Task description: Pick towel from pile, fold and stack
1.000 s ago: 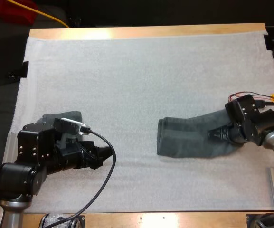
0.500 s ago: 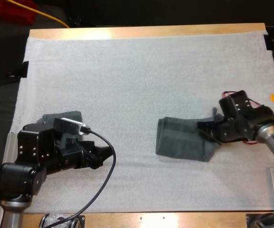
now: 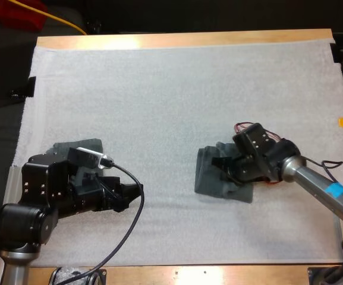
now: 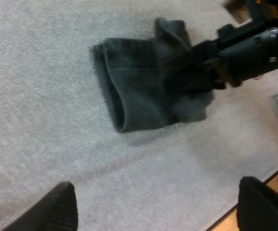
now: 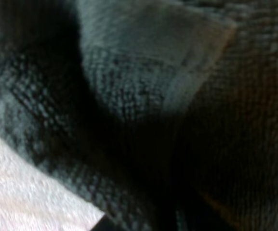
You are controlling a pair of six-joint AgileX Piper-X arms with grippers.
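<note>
A dark grey-green towel (image 3: 210,179) is lying right of the centre of the white mat (image 3: 159,89), doubled over on itself with its rounded fold facing my left arm. The right gripper (image 3: 223,165) is sitting on top of it, jaws closed on a bunched flap of the cloth, which is standing up beside the fingertips. Well apart from it, the left gripper (image 3: 134,192) is hovering high over bare mat, its fingers (image 4: 57,208) spread wide and touching nothing. A second towel (image 3: 87,145), folded flat, is lying just behind that arm near the mat's left edge. The wooden table (image 3: 189,40) is showing beyond the mat's far side.
</note>
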